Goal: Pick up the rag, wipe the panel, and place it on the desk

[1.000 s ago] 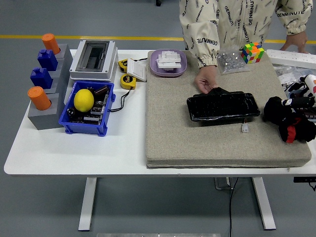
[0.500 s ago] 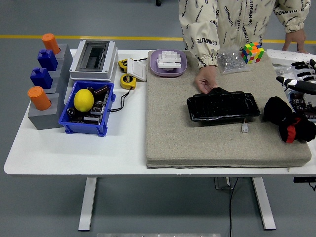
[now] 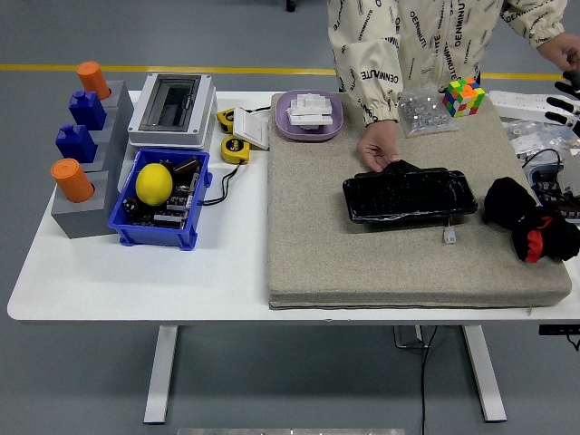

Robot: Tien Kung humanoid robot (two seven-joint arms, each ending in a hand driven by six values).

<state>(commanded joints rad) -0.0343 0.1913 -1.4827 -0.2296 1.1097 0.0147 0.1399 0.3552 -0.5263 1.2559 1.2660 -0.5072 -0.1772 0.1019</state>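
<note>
The rag (image 3: 528,220), a black bundle with a red patch, lies on the right end of the grey mat (image 3: 362,263). Nothing touches it. The glossy black panel (image 3: 410,195) lies flat at the mat's middle. A person's hand (image 3: 379,148) rests on the panel's far left corner. Only the spread black fingertips of my right hand (image 3: 568,95) show at the right edge of the picture, well above and behind the rag, and they hold nothing. My left arm is out of sight.
A Rubik's cube (image 3: 464,96), a bag of small parts (image 3: 422,111) and a purple tray (image 3: 309,115) line the mat's far edge. A white plug (image 3: 449,236) lies beside the panel. At left stand a blue bin (image 3: 149,232) with a lemon, a grey box (image 3: 172,109) and a block stand (image 3: 83,195).
My right hand has come off the rag and risen away to the far right, now nearly out of frame. The rag stays on the mat. The person's hand has not moved.
</note>
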